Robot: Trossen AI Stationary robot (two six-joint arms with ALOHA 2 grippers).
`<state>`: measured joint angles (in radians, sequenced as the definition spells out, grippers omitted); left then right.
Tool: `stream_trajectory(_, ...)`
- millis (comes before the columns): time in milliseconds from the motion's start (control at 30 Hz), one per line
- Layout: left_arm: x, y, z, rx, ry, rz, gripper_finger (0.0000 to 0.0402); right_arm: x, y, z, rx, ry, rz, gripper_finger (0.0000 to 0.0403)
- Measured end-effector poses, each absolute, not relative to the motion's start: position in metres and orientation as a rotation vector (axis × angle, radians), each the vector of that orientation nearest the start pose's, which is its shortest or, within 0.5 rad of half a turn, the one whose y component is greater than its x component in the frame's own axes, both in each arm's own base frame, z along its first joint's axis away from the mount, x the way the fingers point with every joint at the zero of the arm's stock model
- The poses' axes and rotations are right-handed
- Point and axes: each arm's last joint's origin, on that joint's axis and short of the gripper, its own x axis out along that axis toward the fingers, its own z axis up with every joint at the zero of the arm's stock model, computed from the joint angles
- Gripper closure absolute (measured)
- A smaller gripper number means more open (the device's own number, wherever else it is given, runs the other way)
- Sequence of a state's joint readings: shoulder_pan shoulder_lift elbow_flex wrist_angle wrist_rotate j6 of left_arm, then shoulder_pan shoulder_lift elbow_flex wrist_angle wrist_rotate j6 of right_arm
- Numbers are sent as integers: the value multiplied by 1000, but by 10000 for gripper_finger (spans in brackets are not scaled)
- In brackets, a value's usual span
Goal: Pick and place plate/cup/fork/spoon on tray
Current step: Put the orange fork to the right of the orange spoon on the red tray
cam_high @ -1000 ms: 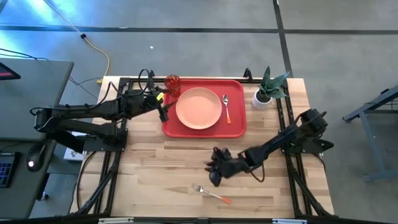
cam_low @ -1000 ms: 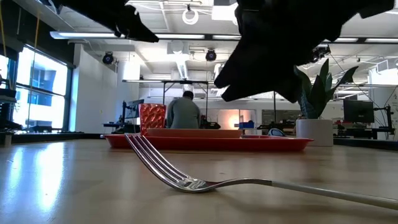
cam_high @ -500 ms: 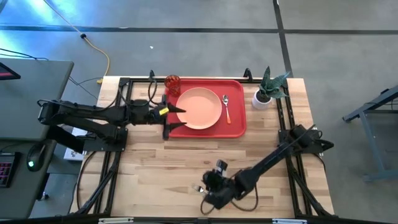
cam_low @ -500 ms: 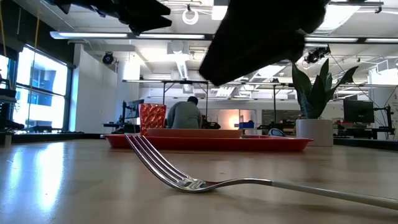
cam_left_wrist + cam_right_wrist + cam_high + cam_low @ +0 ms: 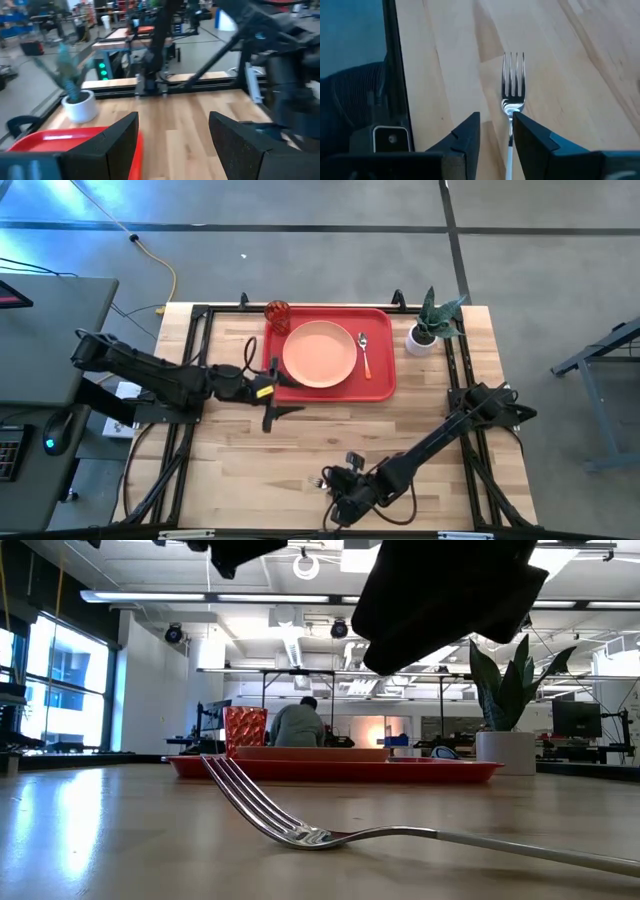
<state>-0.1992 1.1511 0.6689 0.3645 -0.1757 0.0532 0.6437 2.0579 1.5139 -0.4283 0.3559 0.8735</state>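
Note:
The fork (image 5: 513, 80) lies on the bare wood near the table's front edge, its neck on the table (image 5: 310, 835) and its tines raised. My right gripper (image 5: 496, 132) is open just above it, a finger on either side of its neck; in the high view the gripper (image 5: 338, 498) hides all but the fork's tines. The plate (image 5: 320, 354) and the spoon (image 5: 364, 352) lie on the red tray (image 5: 385, 385). The cup (image 5: 277, 313) stands at the tray's far left corner. My left gripper (image 5: 279, 392) is open and empty beside the tray's near left corner.
A white pot with a green plant (image 5: 423, 333) stands right of the tray. Black frame rails (image 5: 196, 380) run along the table's left and right sides. Bare wood lies between the tray and the fork. A person (image 5: 297, 727) shows far behind the table.
My right gripper has gone toward the table's near edge and over the fork, which has not moved. My left gripper has gone from beside the cup toward the near edge along the tray's left side.

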Motion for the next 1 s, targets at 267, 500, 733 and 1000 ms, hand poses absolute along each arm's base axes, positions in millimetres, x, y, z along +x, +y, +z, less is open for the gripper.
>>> stream_trajectory(267,243,-67,265,27,191,-92,170,348,251,179,304,884,-253,357)
stream_trajectory(500,225,-88,235,-73,471,-117,170,346,233,174,288,953,-383,343)
stream_trajectory(733,206,-104,207,-132,455,-24,170,347,223,168,383,1064,-393,276)
stream_trajectory(1000,194,-115,182,-127,400,-16,170,349,254,168,233,910,-196,232)
